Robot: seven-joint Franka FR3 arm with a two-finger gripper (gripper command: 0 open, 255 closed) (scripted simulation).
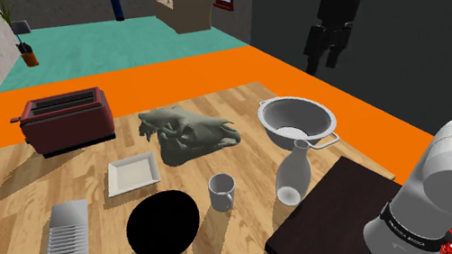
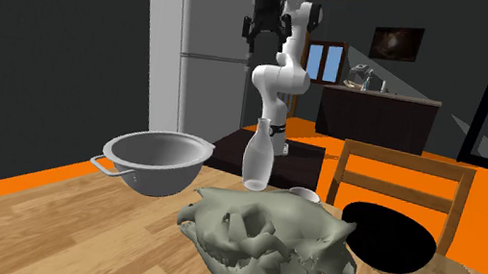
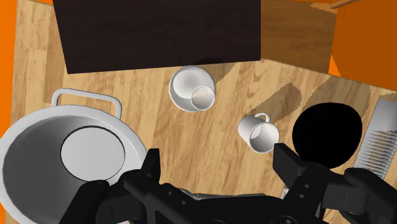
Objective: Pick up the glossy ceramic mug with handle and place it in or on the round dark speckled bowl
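Two task things sit close together on the wooden tabletop (image 1: 6, 193): the round black bowl (image 1: 163, 224) and, just to its right in the shoulder view, the pale mug (image 1: 221, 191). The mug stands upright, long axis vertical, mouth up. In the wrist view its handle points toward the dark stand (image 3: 159, 32). Further right and high above, the hand (image 1: 322, 61) hangs wide open and empty (probably poised to descend).

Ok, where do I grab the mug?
Probably the rim, from straight above: the mug stands upright, mouth open, so its wall can be pinched inside and out. Choose the side opposite its handle, which points toward the stand.
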